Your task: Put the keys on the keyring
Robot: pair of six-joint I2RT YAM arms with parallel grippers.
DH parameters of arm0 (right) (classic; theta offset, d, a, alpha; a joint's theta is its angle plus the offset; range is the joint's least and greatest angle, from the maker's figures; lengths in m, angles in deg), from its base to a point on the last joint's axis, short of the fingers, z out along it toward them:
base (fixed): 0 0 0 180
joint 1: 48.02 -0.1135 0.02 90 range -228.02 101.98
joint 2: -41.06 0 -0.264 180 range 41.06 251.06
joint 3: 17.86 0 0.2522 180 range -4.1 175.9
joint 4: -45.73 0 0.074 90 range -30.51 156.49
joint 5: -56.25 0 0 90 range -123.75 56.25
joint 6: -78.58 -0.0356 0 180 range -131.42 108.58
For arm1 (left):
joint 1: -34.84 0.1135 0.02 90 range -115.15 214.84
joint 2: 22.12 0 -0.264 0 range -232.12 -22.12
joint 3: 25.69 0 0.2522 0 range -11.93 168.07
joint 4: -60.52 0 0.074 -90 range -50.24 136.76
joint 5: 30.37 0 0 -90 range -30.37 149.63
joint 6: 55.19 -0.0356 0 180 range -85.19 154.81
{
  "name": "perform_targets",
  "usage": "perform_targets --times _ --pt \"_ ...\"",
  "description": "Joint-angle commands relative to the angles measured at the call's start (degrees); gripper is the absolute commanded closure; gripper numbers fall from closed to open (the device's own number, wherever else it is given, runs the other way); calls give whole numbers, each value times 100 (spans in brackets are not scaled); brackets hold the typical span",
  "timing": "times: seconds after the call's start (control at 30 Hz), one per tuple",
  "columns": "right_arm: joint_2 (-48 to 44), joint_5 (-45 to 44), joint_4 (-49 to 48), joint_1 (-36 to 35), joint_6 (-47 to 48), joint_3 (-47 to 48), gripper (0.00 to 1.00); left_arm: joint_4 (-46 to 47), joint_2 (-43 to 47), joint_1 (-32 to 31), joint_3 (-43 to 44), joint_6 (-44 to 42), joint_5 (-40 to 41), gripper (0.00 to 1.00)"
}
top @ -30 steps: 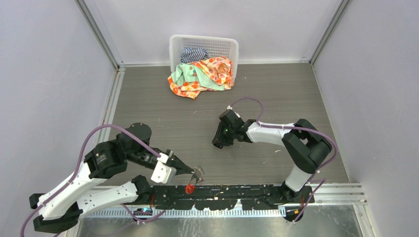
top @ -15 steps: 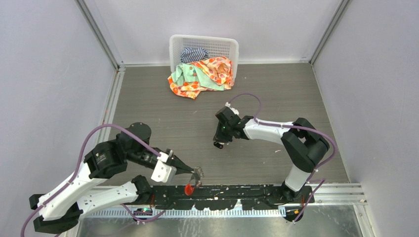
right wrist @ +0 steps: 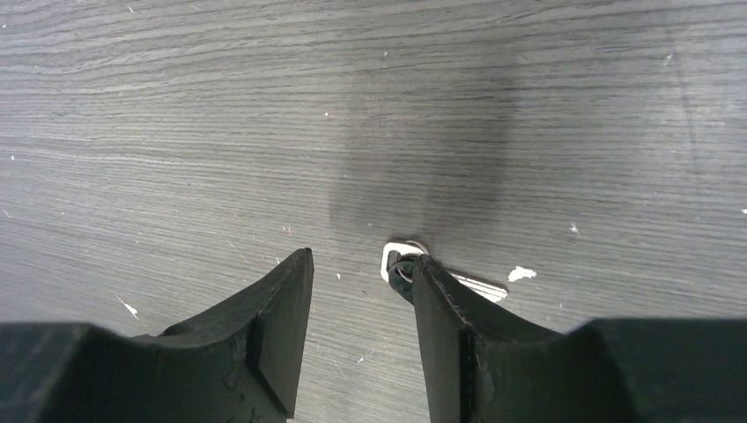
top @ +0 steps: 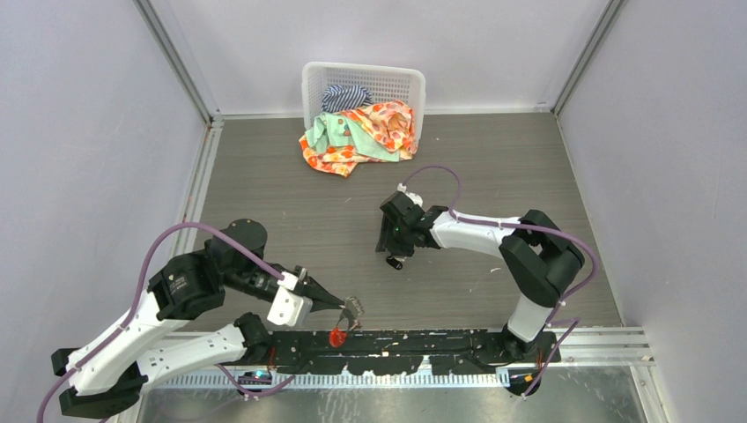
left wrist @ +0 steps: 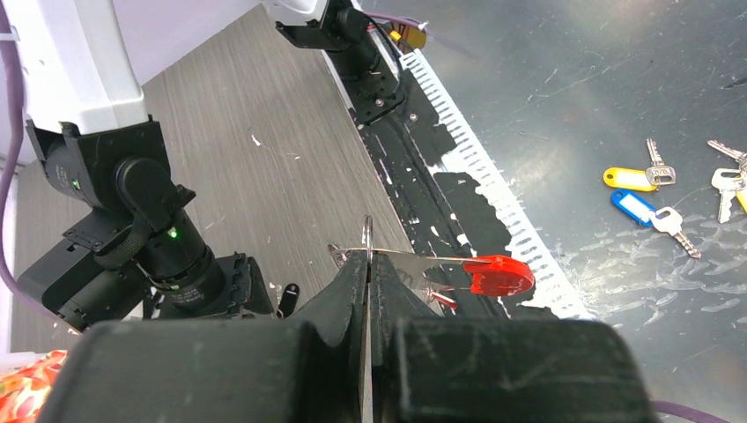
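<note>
Near the front edge of the table [top: 264, 185], just above the black rail [top: 423, 340], the keyring [top: 351, 309] hangs in the air, clear of the surface. The left gripper [left wrist: 366, 260] is clenched on it, its two fingers pressed together with the thin metal ring pinched between their tips. In the left wrist view the ring stands edge-on above the fingertips. The silvery pieces fan out to the right, and the red tag [left wrist: 500, 275] lies at the far end of the fan, over the rail.

Farther in, around the middle of the table and well apart from the keyring, the black key [right wrist: 403, 264] lies flat on the grey wood. Its dark head is toward the camera's left and its silver blade runs off to the right. The right gripper [right wrist: 363, 260] is lowered over it with its fingers released and spread. The key is not between them. It sits against the inner edge of the right-hand finger [right wrist: 445, 326], and the blade passes partly under that finger. Nothing is grasped. From above, the key shows as a small dark spot just below the gripper's tip.

At the back of the table a white basket [top: 314, 85] stands upright, with coloured clothes [top: 361, 132] spilling out of it. Past the rail, on the dark floor [left wrist: 573, 79], are several more keys [left wrist: 631, 179] with yellow and blue tags.
</note>
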Motion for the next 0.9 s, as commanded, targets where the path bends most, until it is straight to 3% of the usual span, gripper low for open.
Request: perform_targets --times 0.0,0.87 --pt "-424 -268 180 -65 93 189 49 254 50 32 138 27 -179 100" --pt "-151 -128 5 -74 -244 -190 56 287 43 59 139 54 -262 100"
